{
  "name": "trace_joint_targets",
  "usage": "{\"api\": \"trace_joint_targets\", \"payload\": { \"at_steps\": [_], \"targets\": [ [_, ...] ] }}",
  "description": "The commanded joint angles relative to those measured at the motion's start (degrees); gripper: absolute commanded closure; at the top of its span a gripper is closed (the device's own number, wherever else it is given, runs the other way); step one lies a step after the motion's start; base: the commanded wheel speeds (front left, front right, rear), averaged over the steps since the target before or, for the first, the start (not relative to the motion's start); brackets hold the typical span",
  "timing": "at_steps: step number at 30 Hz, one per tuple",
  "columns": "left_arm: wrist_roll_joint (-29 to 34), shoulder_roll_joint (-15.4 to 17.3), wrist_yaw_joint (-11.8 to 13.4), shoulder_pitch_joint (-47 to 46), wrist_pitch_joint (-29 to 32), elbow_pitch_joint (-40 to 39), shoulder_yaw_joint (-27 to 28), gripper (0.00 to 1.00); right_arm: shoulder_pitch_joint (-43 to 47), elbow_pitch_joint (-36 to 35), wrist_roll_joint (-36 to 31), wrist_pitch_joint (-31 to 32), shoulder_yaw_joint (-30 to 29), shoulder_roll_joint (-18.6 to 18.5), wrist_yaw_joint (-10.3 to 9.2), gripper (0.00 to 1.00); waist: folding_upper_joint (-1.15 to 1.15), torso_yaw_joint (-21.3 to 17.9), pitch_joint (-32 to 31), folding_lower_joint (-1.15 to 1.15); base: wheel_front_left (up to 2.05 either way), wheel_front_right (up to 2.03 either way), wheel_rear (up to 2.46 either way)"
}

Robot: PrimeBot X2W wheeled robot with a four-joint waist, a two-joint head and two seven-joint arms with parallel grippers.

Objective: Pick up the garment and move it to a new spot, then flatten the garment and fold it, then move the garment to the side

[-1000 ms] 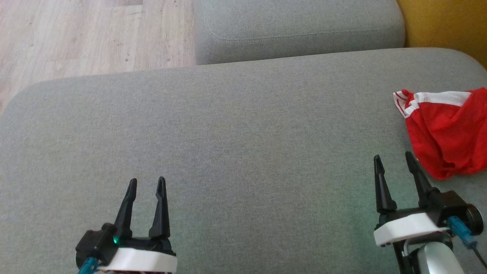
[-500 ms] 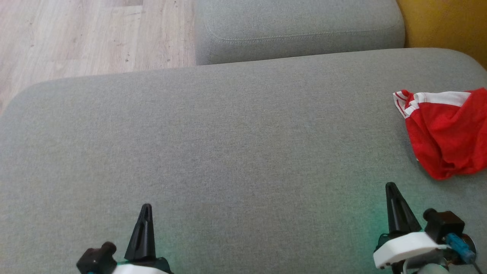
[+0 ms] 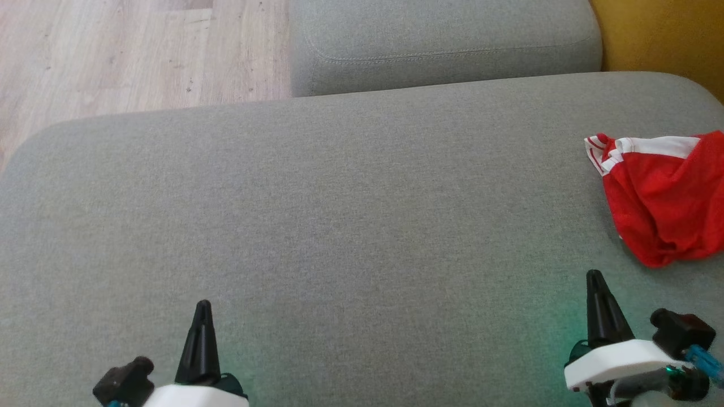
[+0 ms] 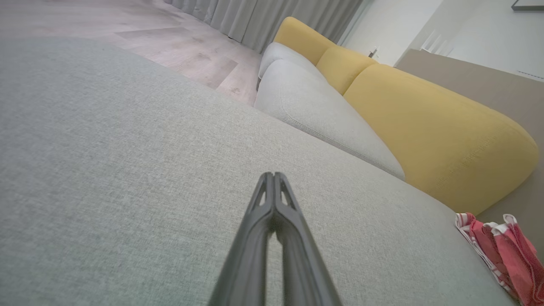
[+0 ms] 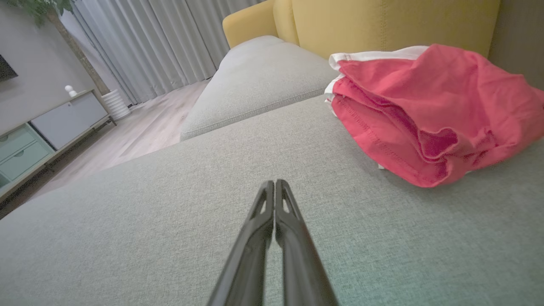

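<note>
Right gripper [image 5: 275, 183], left gripper [image 4: 274, 175]: closed, empty. Red garment [image 3: 662, 192] at right, apparently bunched; open wide, pinch its near edge.

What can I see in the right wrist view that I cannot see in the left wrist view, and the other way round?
Right wrist view, of the two: the shut right gripper and a cabinet with pale drawers. Left wrist view, of the two: the shut left gripper. Both: the red garment, the grey cushion it lies on, the yellow backrest, the curtains.
</note>
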Motion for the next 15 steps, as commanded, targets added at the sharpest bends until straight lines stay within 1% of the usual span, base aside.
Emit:
{"api": "trace_joint_targets", "payload": {
  "at_steps": [1,15],
  "targets": [
    [-1.7,0.5,-0.1,-2.7,0.4,-1.7,1.1,1.0,-3.0,-2.2,2.1,0.4,-0.2,-0.1,0.09,1.0,0.0,0.0,0.0,0.0,0.0,0.0,0.0],
    [-9.5,0.7,-0.1,-3.6,2.4,-1.9,2.5,1.0,-3.6,-2.7,11.6,2.6,-0.8,-0.1,0.13,1.0,0.0,0.0,-0.1,0.0,0.0,0.0,0.0]
  ]
}}
